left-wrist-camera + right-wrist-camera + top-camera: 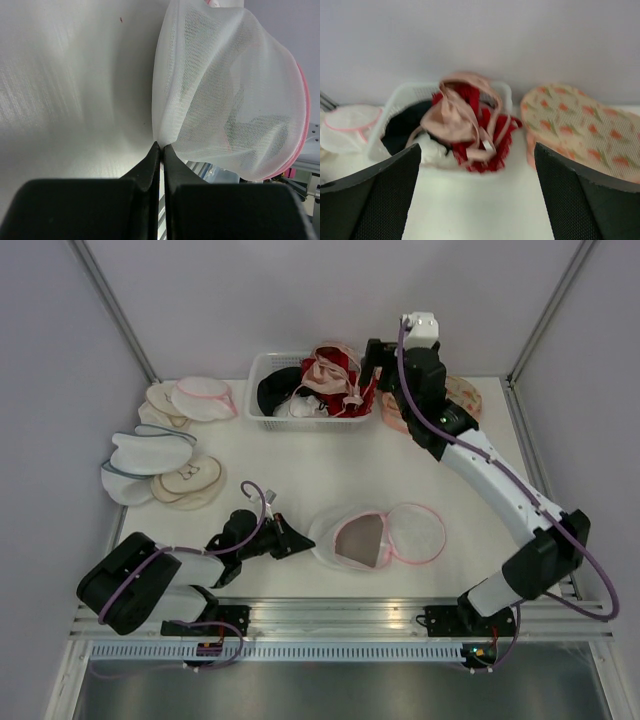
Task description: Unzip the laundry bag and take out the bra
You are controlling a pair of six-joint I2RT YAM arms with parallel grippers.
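The left gripper (161,146) lies low on the white surface (300,465), its black fingers pressed together on the near edge of the laundry bag (410,532). The bag is a soft dome of white see-through mesh with pink trim, sitting near the front middle with its mouth gaping and its round flap laid flat to the right. The right gripper (476,150) is spread wide and holds nothing, hovering before the white slatted basket (262,375), where a peach bra (452,117) is heaped on frilly red cloth beside a floral pouch (580,125).
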